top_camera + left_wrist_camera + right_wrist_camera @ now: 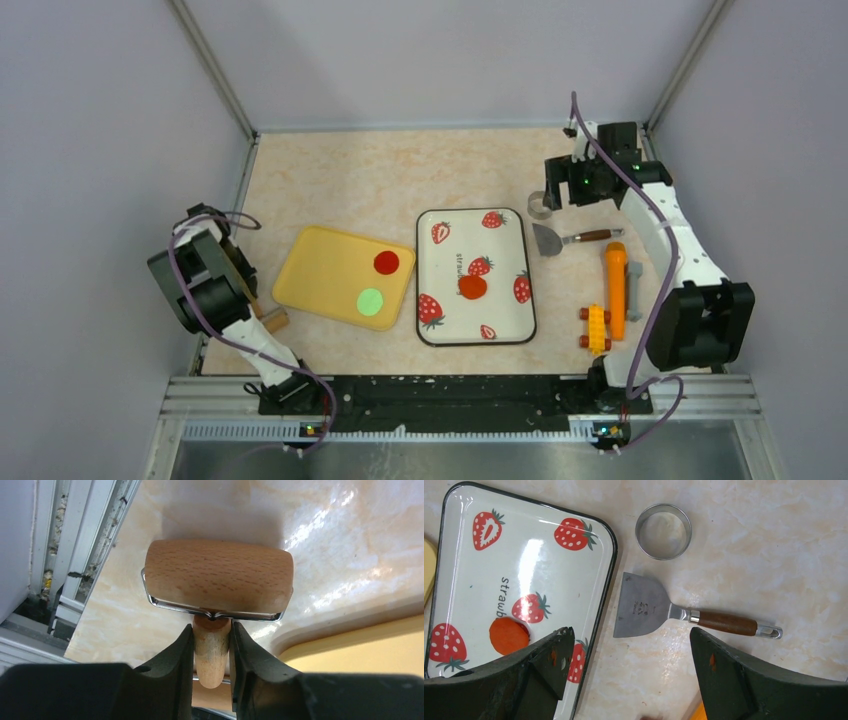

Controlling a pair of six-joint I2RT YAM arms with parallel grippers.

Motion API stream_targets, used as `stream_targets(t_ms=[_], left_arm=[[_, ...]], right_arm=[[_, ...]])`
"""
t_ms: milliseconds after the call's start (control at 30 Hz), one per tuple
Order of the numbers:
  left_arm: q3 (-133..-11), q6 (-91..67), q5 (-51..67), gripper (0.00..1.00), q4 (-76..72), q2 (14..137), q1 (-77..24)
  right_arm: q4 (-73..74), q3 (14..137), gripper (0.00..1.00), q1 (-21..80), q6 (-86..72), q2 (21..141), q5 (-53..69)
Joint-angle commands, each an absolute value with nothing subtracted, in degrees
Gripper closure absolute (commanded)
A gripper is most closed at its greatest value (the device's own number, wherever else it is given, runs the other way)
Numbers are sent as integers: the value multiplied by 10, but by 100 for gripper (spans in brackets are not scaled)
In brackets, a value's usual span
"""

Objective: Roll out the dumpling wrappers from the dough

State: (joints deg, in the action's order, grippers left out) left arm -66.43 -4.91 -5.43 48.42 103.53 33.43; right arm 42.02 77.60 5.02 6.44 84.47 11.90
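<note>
I am pinching the handle of the roller (217,575) with my left gripper (212,640) at the worktop's left edge. My right gripper (630,640) is hovering, fingers spread wide, over the scraper (641,605) and ring cutter (663,531) near the far right corner. The dough (472,287) is lying on the yellow board and the strawberry tray (500,300) mid-worktop.

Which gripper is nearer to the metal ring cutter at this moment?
Right. The right gripper hangs open close to the ring cutter, at the far right of the table. The left gripper is across the table at its left edge, shut on the wooden roller.
</note>
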Motion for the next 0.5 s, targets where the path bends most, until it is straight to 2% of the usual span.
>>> stream_targets(t_ms=[0, 67, 233, 400, 467], left_arm=[[-664, -26, -77, 92, 517, 959, 335], [-667, -12, -73, 99, 544, 922, 330], [-710, 3, 36, 100, 617, 872, 283], [-740, 85, 177, 100, 558, 815, 87], [-746, 120, 197, 100, 515, 794, 11]], right_arm=[[413, 794, 13, 50, 69, 813, 153], [417, 804, 13, 50, 66, 811, 175], [418, 820, 13, 50, 54, 803, 212], [400, 834, 16, 49, 26, 809, 250], [398, 847, 18, 50, 12, 815, 277]])
